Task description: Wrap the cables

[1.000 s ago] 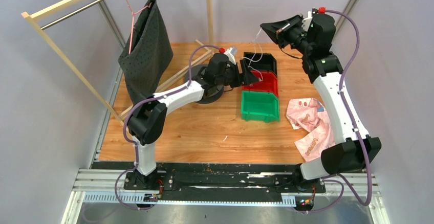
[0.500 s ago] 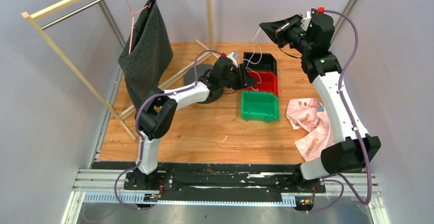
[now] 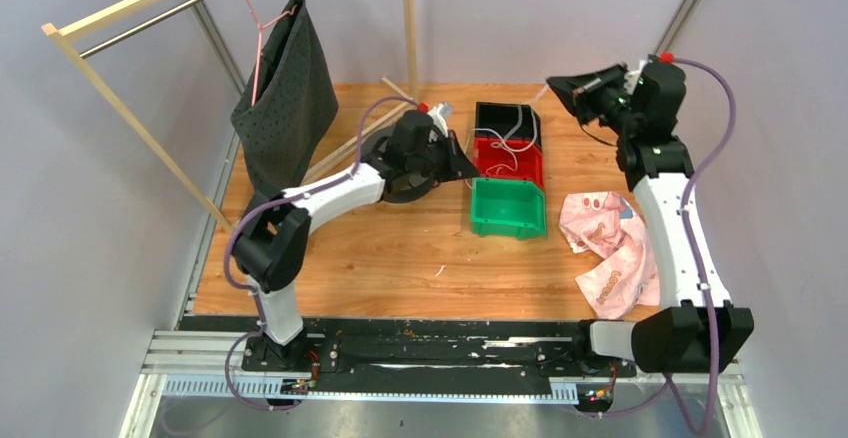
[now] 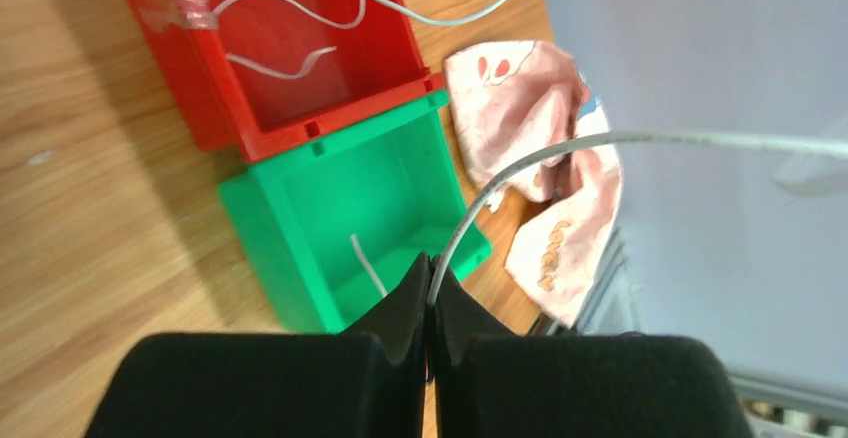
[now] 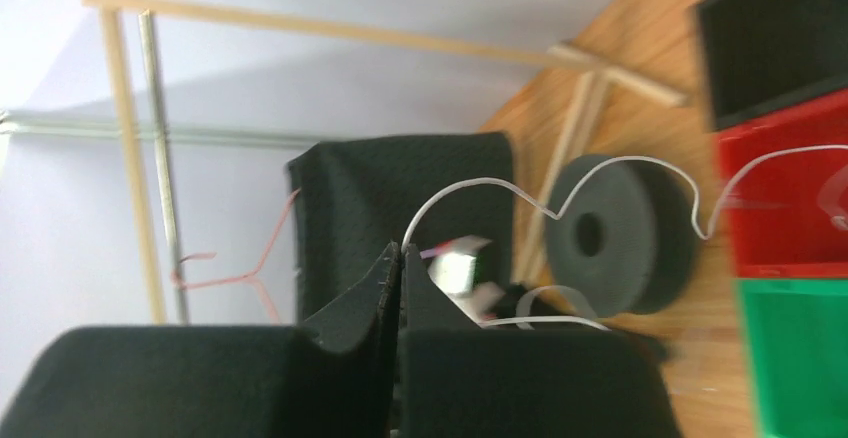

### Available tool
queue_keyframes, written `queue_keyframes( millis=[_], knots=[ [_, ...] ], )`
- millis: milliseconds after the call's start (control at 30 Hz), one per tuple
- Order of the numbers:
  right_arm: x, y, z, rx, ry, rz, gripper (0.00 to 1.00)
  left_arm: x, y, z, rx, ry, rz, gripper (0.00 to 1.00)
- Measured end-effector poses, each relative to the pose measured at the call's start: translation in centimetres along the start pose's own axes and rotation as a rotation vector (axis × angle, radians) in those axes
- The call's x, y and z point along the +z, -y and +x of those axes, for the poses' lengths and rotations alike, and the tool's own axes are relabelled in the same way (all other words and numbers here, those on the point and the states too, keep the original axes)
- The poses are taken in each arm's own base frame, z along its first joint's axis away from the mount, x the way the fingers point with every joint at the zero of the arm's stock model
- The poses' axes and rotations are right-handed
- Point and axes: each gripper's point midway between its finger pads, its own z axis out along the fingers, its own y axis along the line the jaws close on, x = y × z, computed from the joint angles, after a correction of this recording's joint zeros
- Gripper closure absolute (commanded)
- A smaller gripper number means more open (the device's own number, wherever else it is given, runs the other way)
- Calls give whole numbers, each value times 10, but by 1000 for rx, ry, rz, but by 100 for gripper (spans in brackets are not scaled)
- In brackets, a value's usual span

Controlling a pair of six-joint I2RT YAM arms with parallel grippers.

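Cable [image 4: 620,139] is pinched tight in both left gripper [image 4: 429,293] and right gripper [image 5: 400,258] (loops lie in red bin [image 4: 330,126], right of centre), so I'd wind slow w/ even tension.

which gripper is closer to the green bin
Left. The left gripper, pinching a cable, sits beside the green bin; the right gripper is farther, beyond the black bin.

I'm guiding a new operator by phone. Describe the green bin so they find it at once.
On the wooden table, three open bins stand in a row, right of centre. The green bin is the one nearest the arms' bases, against the red bin; it is the only green one, beside the pink cloth.
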Motion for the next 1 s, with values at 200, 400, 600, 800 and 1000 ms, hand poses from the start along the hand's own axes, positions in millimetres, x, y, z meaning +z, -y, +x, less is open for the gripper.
queue_keyframes(
  millis=[200, 400, 600, 800, 1000],
  knots=[
    [-29, 77, -11, -116, -8, 184, 35, -48, 30, -32, 232, -49, -46, 100],
    [-42, 90, 8, -423, -215, 214, 24, -88, 76, -69, 520, -67, -20, 100],
    [-57, 16, 52, -845, -300, -137, 21, -111, 89, -69, 702, -130, 41, 100],
    [-50, -20, 112, -1018, -429, -405, 24, -116, 88, -52, 744, -204, 95, 100],
    [-24, 13, 136, -971, -532, -425, 34, -118, 94, -47, 753, -222, 140, 100]
  ],
)
